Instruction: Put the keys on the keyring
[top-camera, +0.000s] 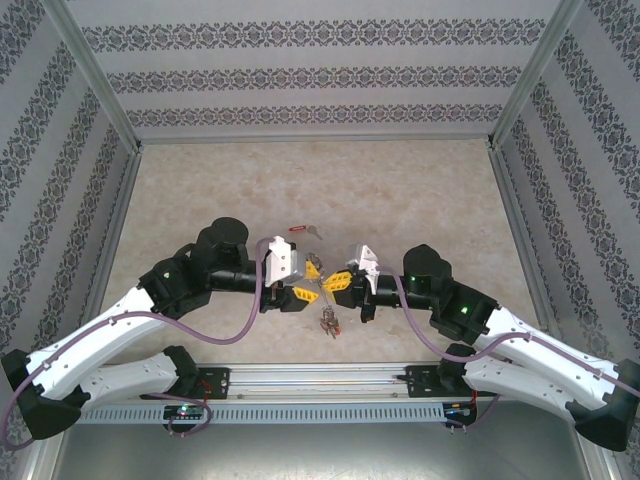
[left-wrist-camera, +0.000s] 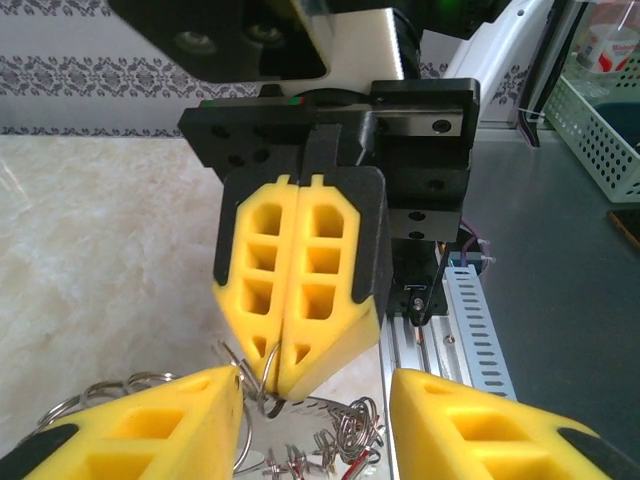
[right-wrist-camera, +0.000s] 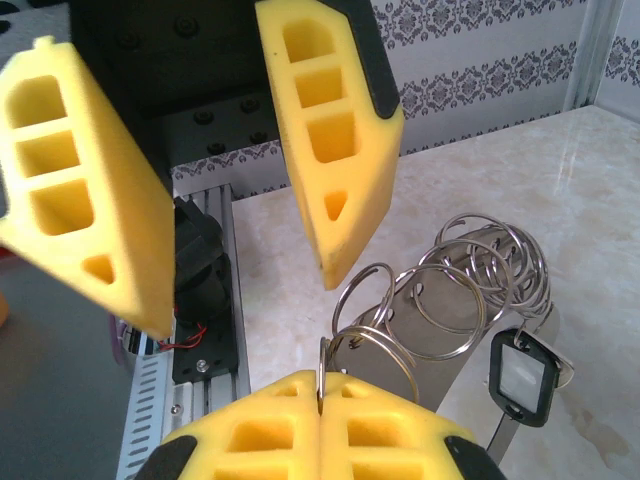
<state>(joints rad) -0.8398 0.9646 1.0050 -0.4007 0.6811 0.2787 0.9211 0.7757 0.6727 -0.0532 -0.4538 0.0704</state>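
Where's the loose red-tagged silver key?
In the top external view the red-tagged silver key lies on the beige tabletop just beyond the left gripper, apart from the grey metal keyring the right gripper pinches.

Patterned walls (top-camera: 320, 75) enclose a marbled table (top-camera: 400, 190); pale basket (left-wrist-camera: 600, 130) nearby.

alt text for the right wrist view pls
The right gripper, at the bottom edge, is shut on a loop of the keyring, whose metal rings and a dark-tagged key show against the marble table. The left gripper hangs open just above, facing it.
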